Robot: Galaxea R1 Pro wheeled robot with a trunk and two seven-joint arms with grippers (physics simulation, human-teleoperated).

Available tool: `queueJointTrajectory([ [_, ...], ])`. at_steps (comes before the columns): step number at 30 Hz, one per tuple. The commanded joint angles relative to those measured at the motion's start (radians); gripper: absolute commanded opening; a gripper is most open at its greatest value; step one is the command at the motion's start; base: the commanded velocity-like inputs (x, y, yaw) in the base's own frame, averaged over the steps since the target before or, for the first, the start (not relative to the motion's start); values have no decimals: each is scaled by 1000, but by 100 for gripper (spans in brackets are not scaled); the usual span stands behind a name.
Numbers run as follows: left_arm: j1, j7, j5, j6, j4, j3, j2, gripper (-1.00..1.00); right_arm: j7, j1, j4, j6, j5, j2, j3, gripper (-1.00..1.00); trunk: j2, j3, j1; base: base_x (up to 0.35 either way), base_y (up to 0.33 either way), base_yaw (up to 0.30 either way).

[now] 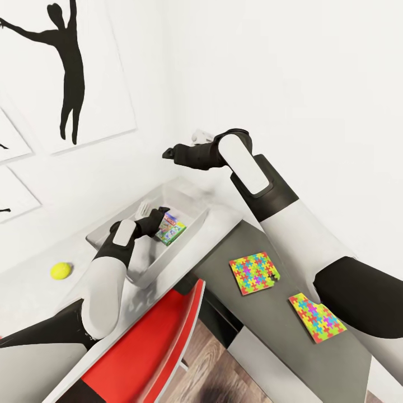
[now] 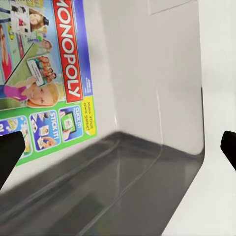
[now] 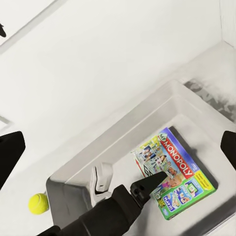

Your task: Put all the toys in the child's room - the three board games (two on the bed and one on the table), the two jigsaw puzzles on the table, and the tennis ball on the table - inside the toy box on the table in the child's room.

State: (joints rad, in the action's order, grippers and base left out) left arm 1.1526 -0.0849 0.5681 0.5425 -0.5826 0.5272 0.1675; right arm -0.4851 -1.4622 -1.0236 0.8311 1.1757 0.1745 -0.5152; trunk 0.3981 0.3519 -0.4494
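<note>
— Grey bin, what's in it right now?

— One board game [image 1: 171, 228], the Monopoly box, lies flat on the floor of the toy box [image 1: 193, 208], toward its far side. My left gripper [image 1: 155, 215] hangs inside the bin just above that box, fingers spread wide and holding nothing.

— And the rest?

— The tennis ball [image 1: 61, 271] sits on the table [image 1: 22, 291] near the bin's left end. Two jigsaw puzzles [image 1: 255, 272] lie on the dark cabinet top [image 1: 268, 319] to the right, the second puzzle [image 1: 317, 317] nearer its front edge.

— How will they handle?

— I judge the puzzles thin, stiff and light. Lying flat, they give me little to pinch, so I'd take one by an edge. The ball should be light but will likely roll, so I'd close across its middle.

— Arm poses?

— Left arm bent at the elbow, reaching forward and down into the bin. Right gripper [image 1: 168, 152] is held high over the bin's far corner, forearm level, fingers wide apart and empty.
</note>
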Motion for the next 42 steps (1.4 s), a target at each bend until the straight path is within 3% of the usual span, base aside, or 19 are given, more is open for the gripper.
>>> queueJointTrajectory([
  [1, 1, -9, 11, 7, -3, 5, 1, 100, -10, -1, -1, 0, 10, 0, -1, 100, 2, 2, -1, 0, 0, 0],
  [17, 1, -17, 10, 49, -66, -11, -8, 100, -11, -1, -1, 0, 10, 0, -1, 100, 2, 2, -1, 0, 0, 0],
  [26, 1, -17, 10, 152, -102, -16, -50, 100, -11, 0, 0, 0, 10, 0, -1, 100, 2, 2, -1, 0, 0, 0],
  [32, 0, -18, 10, 190, -115, -17, -62, 100, -10, 1, 0, 0, 10, 0, 0, 100, 2, 2, -1, 0, 0, 0],
  [42, -1, -13, 14, 205, -131, -19, -78, 100, -10, 2, 2, -1, 10, 0, -1, 100, 2, 2, -1, 0, 0, 0],
])
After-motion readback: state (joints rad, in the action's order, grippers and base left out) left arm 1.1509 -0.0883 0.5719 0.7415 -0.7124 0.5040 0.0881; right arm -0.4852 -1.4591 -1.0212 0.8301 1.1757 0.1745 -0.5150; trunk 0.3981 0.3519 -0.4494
